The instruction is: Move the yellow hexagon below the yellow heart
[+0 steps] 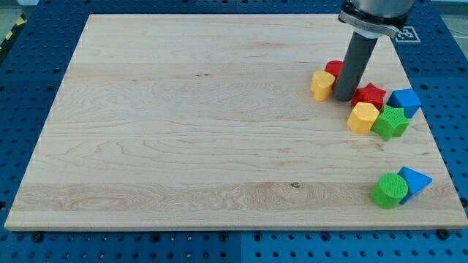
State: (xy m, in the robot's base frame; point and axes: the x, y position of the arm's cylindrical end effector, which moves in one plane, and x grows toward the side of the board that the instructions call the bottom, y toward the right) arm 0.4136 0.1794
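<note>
Camera view puts our task's blocks in a cluster near the right edge of the wooden board [183, 131], toward the view's top. We see the yellow hexagon [363, 117] as a chunky six-sided block with a flat pale-yellow top and darker amber sides, lying just to the view's right of and below our rod [356, 62]. The yellow heart [321, 85] sits on the rod's other side, to the view's left, its lobed outline partly readable. My tip [343, 98] rests on the board between the two yellow blocks, touching or almost touching the heart's right side; we carry no jaws, only this plain dark rod, so nothing is clasped.

Around the hexagon things are crowded. A red star [370, 94] touches it from the view's top, and a green star [390, 122] presses against its right side. A blue block [405, 101], whose shape we cannot settle, stands just right of the red star and above the green one. Behind the rod a second red block [334, 69] peeks out, its shape hidden from us. The hexagon's left and lower sides face bare wood.

Well apart, near the board's lower right corner, a green cylinder [390, 191] touches a blue triangular block [414, 179].
</note>
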